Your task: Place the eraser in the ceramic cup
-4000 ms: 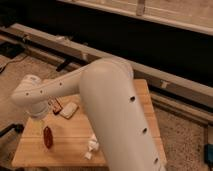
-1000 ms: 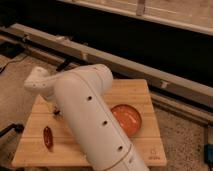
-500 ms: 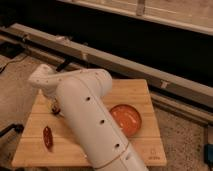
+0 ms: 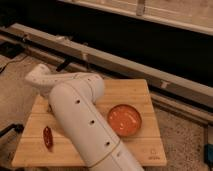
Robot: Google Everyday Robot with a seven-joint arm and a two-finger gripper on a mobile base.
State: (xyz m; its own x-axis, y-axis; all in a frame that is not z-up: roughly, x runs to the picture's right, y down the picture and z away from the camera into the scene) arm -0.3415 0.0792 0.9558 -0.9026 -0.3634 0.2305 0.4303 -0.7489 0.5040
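My white arm (image 4: 82,117) folds across the middle of the wooden table (image 4: 142,90), with its wrist link (image 4: 40,79) at the left. The gripper (image 4: 50,107) is tucked under that link, low over the table's left part. Only a dark bit of it shows beside the arm. The eraser is hidden behind the arm. The ceramic cup is hidden too.
A wide orange-red bowl (image 4: 124,120) stands right of the arm. A glossy red chili-like thing (image 4: 48,136) lies near the front left edge. A metal rail (image 4: 150,67) runs behind the table. The floor (image 4: 187,145) lies to the right.
Since four seconds ago the arm has swung left, uncovering the orange bowl and covering the small things at the left. In the last second it has shifted a little further left.
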